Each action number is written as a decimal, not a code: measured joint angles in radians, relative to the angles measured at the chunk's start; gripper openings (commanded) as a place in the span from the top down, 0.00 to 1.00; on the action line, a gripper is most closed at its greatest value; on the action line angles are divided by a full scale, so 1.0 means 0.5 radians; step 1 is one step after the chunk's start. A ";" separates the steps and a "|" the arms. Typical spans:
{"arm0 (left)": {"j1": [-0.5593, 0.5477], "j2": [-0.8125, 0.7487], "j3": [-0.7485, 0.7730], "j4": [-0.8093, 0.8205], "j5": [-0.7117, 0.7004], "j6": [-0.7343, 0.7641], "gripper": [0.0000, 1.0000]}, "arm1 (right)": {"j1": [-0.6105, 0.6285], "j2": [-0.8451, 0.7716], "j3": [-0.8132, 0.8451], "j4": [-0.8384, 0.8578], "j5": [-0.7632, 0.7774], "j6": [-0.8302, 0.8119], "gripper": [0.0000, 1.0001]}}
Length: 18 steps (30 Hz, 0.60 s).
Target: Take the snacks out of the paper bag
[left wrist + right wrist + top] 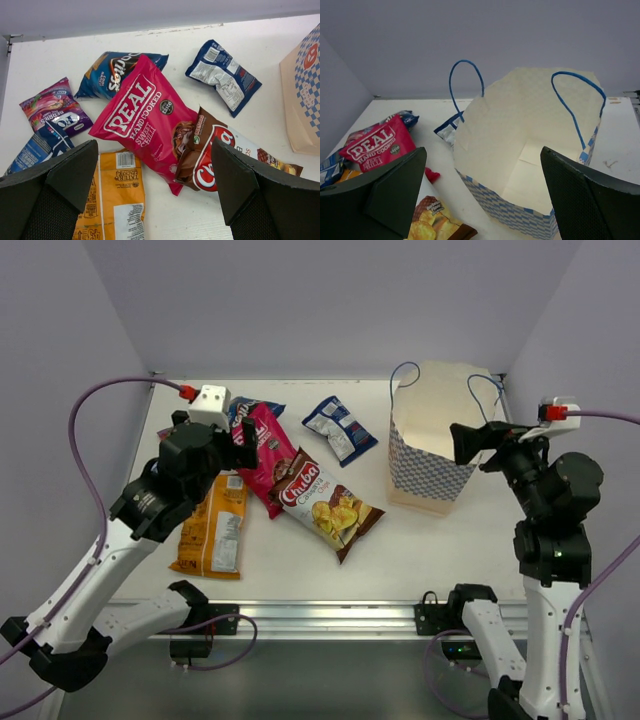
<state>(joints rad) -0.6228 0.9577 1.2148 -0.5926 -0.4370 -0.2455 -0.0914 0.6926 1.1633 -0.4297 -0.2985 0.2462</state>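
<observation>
Unpacking looks finished: snacks (145, 115) lie spread beneath the left gripper (155, 155), jaws apart, empty. The bag (520, 115) stands just ahead of the right gripper (483, 155), likewise apart, no packet visible inside. Next, probably just withdrawing.

The white table (440, 540) carried seven snack packets (145, 115) spread beneath and beyond the left gripper (154, 145). The paper bag (428, 475) stood upright just ahead of the right gripper (482, 150).

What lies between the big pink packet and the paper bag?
Top view: the brown chip bag overlaps the pink packet, the blue-white packet lies farther back, then bare table up to the paper bag.
</observation>
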 measured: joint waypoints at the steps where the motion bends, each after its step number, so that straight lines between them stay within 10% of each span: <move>1: 0.000 -0.009 0.006 -0.011 -0.006 -0.003 0.00 | 0.034 -0.002 -0.023 0.014 0.001 -0.001 0.01; 18: 0.000 -0.290 0.024 -0.307 -0.162 -0.098 0.00 | 0.503 -0.551 -0.292 0.147 0.563 -0.024 0.01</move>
<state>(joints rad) -0.6228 0.8127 1.2270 -0.7460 -0.5179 -0.2943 0.1600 0.4171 1.0172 -0.3561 -0.0170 0.2340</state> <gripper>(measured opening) 0.997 0.989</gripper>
